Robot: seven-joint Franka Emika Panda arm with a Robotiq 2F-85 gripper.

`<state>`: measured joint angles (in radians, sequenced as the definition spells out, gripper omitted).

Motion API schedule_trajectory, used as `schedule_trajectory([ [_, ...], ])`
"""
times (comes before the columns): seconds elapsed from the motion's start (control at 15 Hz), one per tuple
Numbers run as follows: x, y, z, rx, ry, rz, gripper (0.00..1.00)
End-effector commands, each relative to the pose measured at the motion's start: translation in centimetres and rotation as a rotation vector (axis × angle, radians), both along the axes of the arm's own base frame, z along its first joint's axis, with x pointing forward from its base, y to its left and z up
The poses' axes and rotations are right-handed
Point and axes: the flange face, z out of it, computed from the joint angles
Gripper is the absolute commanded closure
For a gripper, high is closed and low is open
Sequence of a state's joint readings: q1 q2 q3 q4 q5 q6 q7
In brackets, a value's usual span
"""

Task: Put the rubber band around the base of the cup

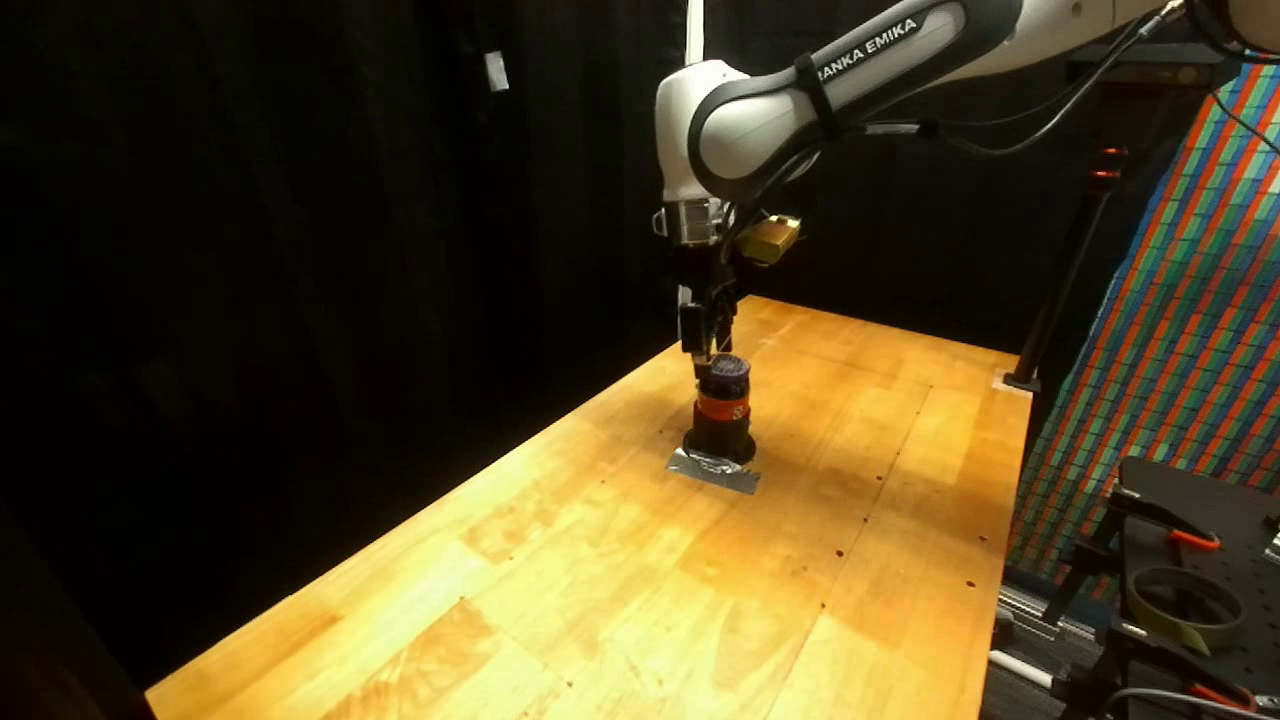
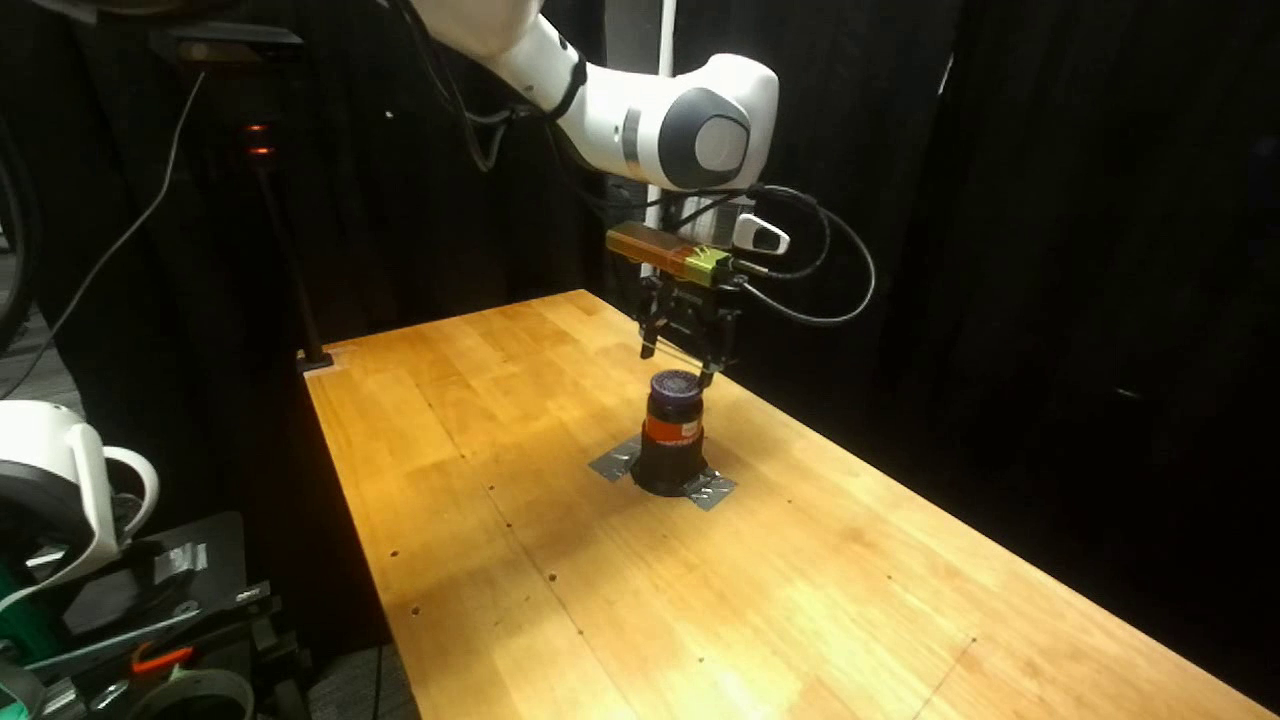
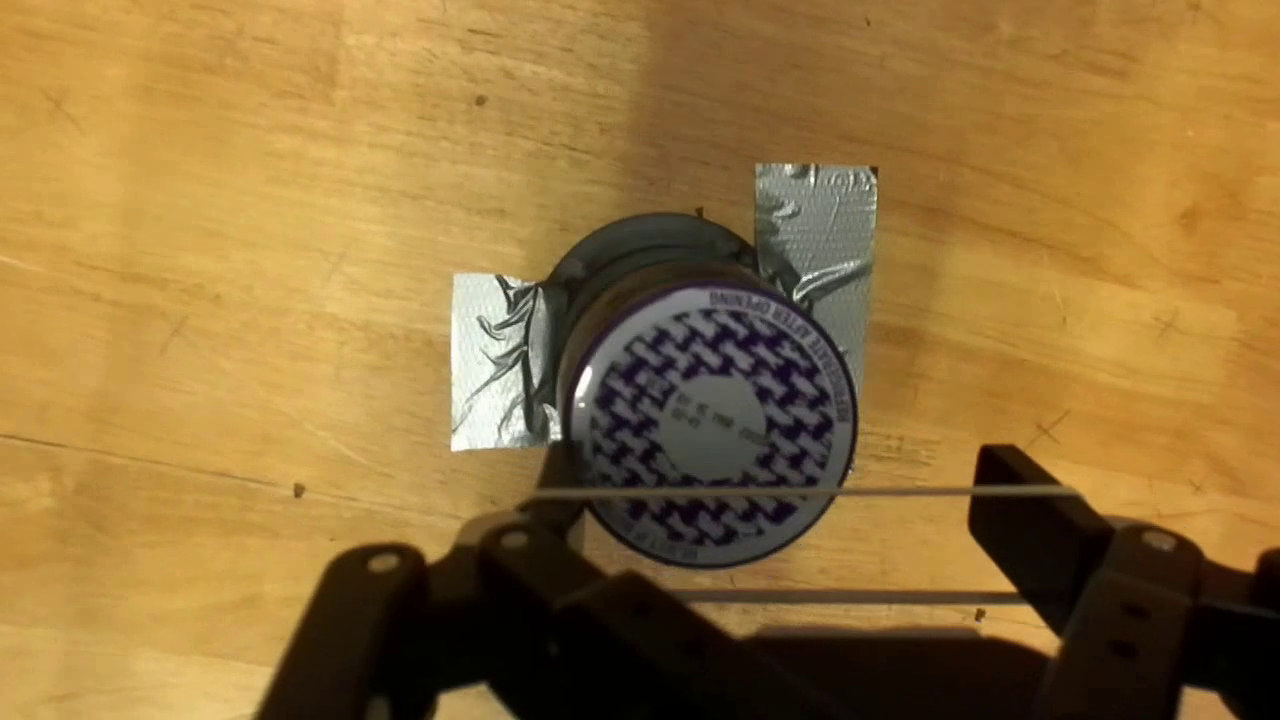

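Note:
The cup is a small jar-like cylinder with a purple-and-white patterned lid [image 3: 715, 430] and an orange-red band. It shows upright in both exterior views [image 1: 724, 409] [image 2: 673, 430]. Its lower end sits in a black round base [image 1: 722, 438] on the table. My gripper [image 3: 785, 500] is open above the cup. The rubber band [image 3: 910, 491] is stretched between its two fingers as two strands; one strand crosses over the lid. In the wrist view the left fingertip is at the lid's edge; whether it touches cannot be told. The right fingertip is well apart from the lid.
Silver tape strips [image 3: 500, 360] [image 3: 815, 230] hold the black base to the wooden table [image 1: 640, 600]. Beside the table in an exterior view stands a dark cart [image 1: 1200, 510] with a tape roll [image 1: 1187, 605]. A dark post [image 2: 290, 270] stands at the table's far corner.

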<state>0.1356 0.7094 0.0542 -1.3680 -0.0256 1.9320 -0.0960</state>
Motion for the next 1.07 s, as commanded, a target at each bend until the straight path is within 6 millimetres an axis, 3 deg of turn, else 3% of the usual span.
schedule_trajectory([
  [0.0,1.9,0.8,-0.8,-0.016,0.001,-0.019,0.0],
  [1.0,3.4,1.3,-3.5,-0.195,0.091,-0.073,0.0],
])
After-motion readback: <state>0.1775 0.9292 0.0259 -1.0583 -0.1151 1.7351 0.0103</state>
